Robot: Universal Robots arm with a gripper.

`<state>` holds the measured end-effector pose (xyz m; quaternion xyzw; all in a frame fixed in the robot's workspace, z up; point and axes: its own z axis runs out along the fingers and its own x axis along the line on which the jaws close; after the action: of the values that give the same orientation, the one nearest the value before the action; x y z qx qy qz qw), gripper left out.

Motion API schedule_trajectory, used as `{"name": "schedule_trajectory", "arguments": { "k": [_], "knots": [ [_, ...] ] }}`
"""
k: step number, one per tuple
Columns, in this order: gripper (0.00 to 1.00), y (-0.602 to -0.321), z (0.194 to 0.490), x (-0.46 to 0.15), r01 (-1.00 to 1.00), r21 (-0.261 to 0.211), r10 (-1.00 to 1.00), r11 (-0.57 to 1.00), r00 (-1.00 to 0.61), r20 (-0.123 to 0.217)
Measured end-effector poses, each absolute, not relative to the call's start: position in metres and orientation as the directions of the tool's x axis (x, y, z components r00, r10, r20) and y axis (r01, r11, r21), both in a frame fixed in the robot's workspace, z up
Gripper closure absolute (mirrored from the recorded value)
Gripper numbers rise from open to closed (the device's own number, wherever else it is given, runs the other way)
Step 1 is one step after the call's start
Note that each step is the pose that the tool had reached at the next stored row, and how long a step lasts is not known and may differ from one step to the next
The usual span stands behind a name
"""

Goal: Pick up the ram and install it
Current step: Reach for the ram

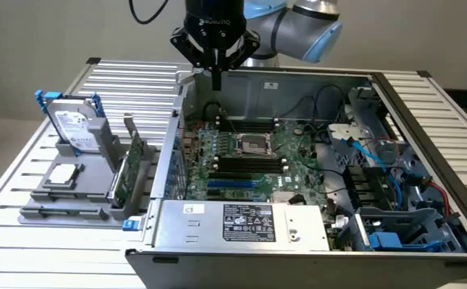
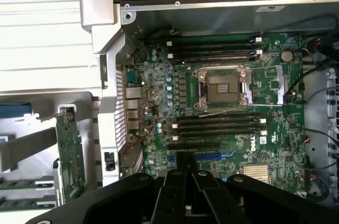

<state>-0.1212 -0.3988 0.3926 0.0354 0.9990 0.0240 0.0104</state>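
**Bench laid out, ram not yet picked up**

Slatted metal bench (image 1: 434, 120) carried an open case (image 1: 298, 76) with its board (image 1: 250, 162) facing up. The pincer (image 1: 216, 84) hung above the board inside the case, pointing straight down. Its fingers were pressed together with nothing between them. In the wrist view the pincer (image 2: 185, 156) looked down on the board from above, well clear of it.

The ram (image 2: 24, 184) lay in a grey holder (image 1: 73, 192) outside the case, well apart from the pincer, off to the exterior view's left and nearer that camera. It showed in the wrist view as thin green strips lying flat, just beside a wider green card (image 1: 127, 174) that stood on edge in the same holder. A drive (image 1: 73, 129) with blue rails stood at the holder's far end, also to the exterior view's left of the pincer.

Below the pincer, long black slots (image 2: 220, 128) ran on both sides of the socket (image 2: 220, 86). None of them held a stick yet.

As a judgement, the task stood at its very start. The ram had not been gripped or lifted, and the pincer was nowhere near it. Both the pick-up and the seating in a slot were left to do.
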Motion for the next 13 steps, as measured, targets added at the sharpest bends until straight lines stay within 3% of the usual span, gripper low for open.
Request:
{"name": "schedule_trajectory", "arguments": {
  "k": [13],
  "knots": [
    [0.90,-0.399,0.393,-0.138,0.070,0.049,0.071,0.996,-0.997,-0.019]
  ]
}}
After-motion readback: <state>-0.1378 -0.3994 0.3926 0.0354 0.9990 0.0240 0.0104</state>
